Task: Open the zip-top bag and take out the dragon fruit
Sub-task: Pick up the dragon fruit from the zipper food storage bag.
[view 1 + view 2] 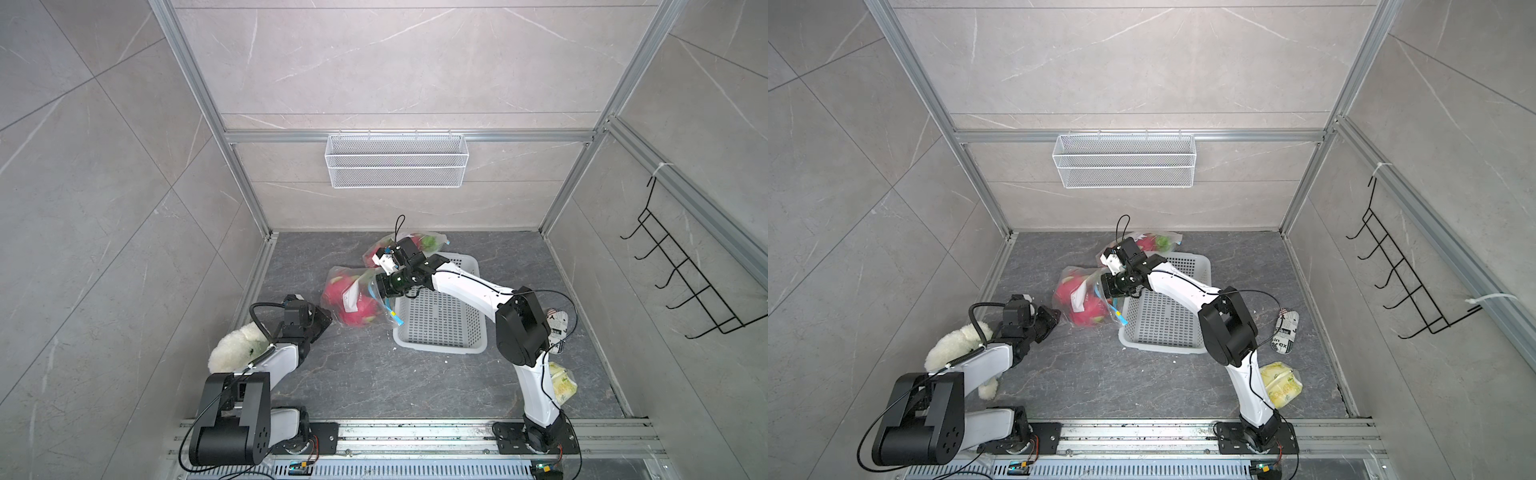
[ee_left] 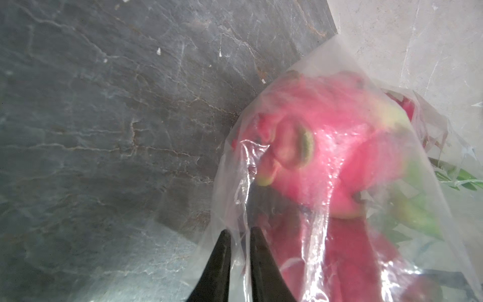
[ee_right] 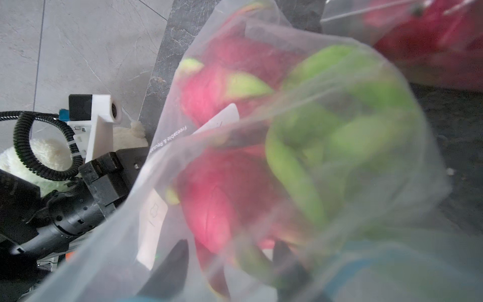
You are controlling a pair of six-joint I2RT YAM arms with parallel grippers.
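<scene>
The clear zip-top bag [image 1: 332, 276] [image 1: 1068, 274] lies on the dark floor left of the white basket, with pink, green-tipped dragon fruit [image 1: 353, 309] [image 1: 1084, 305] inside. My left gripper [image 1: 326, 322] [image 2: 240, 232] sits at the bag's near left corner, its jaws closing on a fold of the film, beside a dragon fruit [image 2: 334, 157]. At the bag's blue-zipped end, my right gripper [image 1: 379, 286] [image 3: 231, 251] has its jaws apart, and its fingers [image 3: 180, 253] show blurred through the plastic. A dragon fruit [image 3: 222, 201] lies just ahead of them.
A white perforated basket [image 1: 440, 324] stands right of the bag, under my right arm. A second bag of dragon fruit [image 1: 430, 243] lies behind it. A white plush toy [image 1: 230, 347] is under my left arm. A patterned pouch [image 1: 557, 328] and a yellow-green packet [image 1: 563, 384] lie at the right.
</scene>
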